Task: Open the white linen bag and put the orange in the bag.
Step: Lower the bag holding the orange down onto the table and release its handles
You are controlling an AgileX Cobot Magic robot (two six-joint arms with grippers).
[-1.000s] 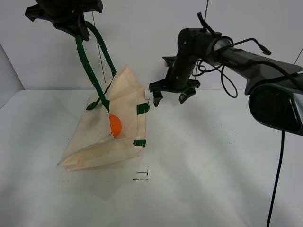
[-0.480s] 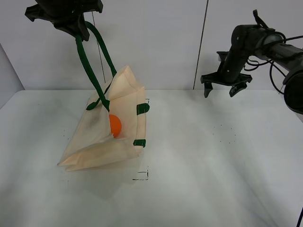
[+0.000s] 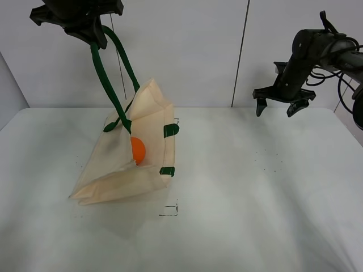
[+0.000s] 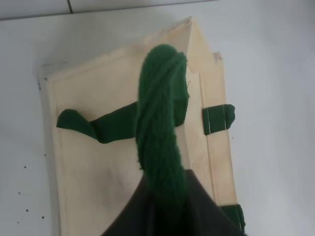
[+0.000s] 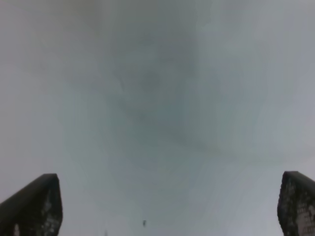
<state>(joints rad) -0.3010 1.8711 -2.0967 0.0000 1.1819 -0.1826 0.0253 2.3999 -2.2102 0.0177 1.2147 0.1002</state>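
Observation:
The white linen bag [image 3: 127, 158] stands half lifted on the table, its mouth held open toward the right. My left gripper [image 3: 91, 25] is high at the top left, shut on the bag's dark green handle [image 3: 108, 79]. In the left wrist view the handle [image 4: 160, 128] runs down to the bag [image 4: 98, 162]. The orange [image 3: 138, 149] lies inside the open bag. My right gripper [image 3: 279, 106] is open and empty, raised at the far right, well away from the bag. The right wrist view shows its fingertips [image 5: 34, 204] spread wide over bare table.
The white table [image 3: 244, 192] spreads to the right and front of the bag. A small black corner mark [image 3: 170, 211] lies in front of the bag. A grey wall [image 3: 193, 51] stands behind.
My right gripper has pulled back from beside the bag's mouth to the far right, empty. The bag, orange and left gripper have not moved.

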